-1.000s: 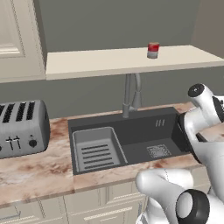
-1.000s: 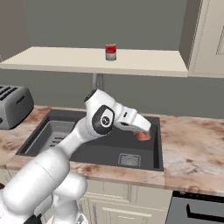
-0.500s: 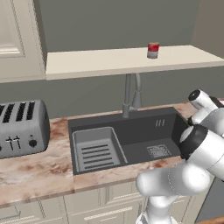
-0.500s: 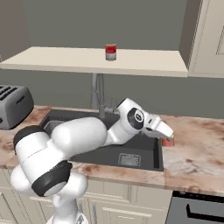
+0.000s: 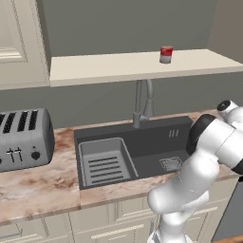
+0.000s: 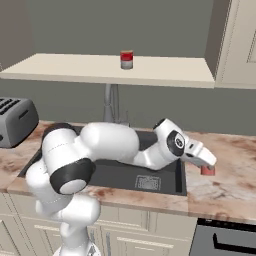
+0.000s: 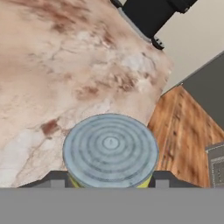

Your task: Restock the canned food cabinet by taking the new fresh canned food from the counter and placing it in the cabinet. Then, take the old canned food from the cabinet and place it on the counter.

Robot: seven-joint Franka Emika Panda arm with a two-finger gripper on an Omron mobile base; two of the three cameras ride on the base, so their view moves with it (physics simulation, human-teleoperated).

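While a red can with a pale lower band (image 5: 166, 54) already stands on the cream shelf board of the doorless recess (image 6: 75, 70), the gripper (image 6: 206, 162) closes on a grey-topped, yellow-green-labelled can (image 7: 110, 151) (red in the right base view) just above the marbled counter (image 6: 230, 180); only lowering and release remain, I judge.

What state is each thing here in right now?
Shelf can: upright on the open shelf.
Counter can: held above the counter, between the gripper fingers.
Gripper: closed on the counter can.
Sink: empty but for a rack.
Toaster: slots empty.
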